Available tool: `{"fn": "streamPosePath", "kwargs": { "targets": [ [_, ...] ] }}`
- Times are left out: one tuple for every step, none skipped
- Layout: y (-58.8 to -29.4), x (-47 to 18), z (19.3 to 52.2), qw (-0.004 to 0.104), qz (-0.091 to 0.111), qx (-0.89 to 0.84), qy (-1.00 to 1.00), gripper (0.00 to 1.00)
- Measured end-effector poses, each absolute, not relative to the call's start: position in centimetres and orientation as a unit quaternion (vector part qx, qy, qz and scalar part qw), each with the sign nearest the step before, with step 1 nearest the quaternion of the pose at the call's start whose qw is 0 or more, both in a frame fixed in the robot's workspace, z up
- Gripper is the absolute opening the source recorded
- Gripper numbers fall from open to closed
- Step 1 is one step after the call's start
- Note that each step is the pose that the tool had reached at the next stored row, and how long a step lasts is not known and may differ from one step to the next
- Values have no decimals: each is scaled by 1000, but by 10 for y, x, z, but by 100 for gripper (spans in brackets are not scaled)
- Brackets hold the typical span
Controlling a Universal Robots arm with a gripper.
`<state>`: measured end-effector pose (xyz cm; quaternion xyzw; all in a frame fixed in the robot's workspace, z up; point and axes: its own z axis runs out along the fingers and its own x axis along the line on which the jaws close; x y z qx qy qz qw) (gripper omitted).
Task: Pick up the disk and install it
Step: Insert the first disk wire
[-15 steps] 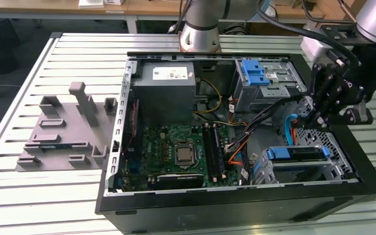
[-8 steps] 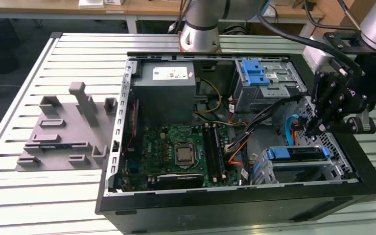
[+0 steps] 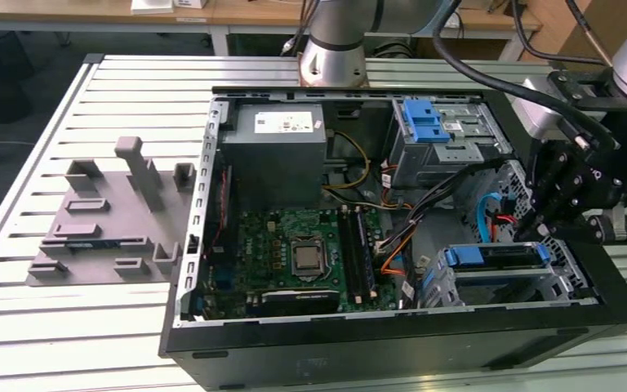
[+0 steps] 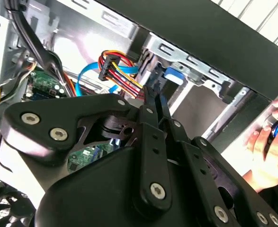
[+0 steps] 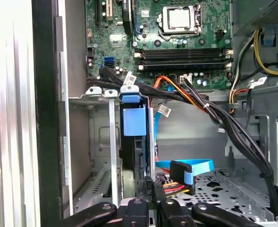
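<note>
The disk (image 3: pixel 495 257), silver with a blue carrier bracket, lies in the metal drive cage (image 3: pixel 571 282) at the near corner of the open computer case, on the exterior view's right. In the first wrist view the disk (image 5: pixel 134 156) is edge-on, with its blue bracket tab (image 5: pixel 133 120) at the far end. My gripper (image 3: pixel 534 229) hangs just above the cage's end. Its black fingers (image 4: pixel 150 106) lie close together, shut, with their tips at the disk's near end (image 5: pixel 150 185). They do not reach around the disk.
Blue and multicoloured cables (image 5: pixel 191 169) lie loose right beside the fingers. The case also holds the motherboard (image 3: pixel 291 253), a grey power supply (image 3: pixel 275 143) and a second cage with a blue latch (image 3: pixel 444 131). A person's hand (image 4: pixel 266 146) rests outside the case wall. A grey fixture (image 3: pixel 107 220) stands on the table.
</note>
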<state>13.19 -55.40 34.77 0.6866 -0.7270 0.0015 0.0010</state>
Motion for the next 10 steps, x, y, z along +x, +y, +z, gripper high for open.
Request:
{"fn": "streamPosePath", "kwargs": {
  "targets": [
    [-554,132,348,1,1,687,-727,16],
    [-554,131,348,1,1,687,-727,16],
    [-554,131,347,1,1,686,-727,16],
    [-554,131,347,2,0,686,-728,16],
    [-554,131,346,4,-1,685,-729,16],
    [-554,132,346,5,-3,684,-729,16],
    [-554,132,346,6,-4,683,-730,16],
    [-555,132,345,7,-4,683,-731,16],
    [-555,132,344,7,-5,682,-731,16],
    [-556,132,344,7,-5,682,-732,16]
  ]
}}
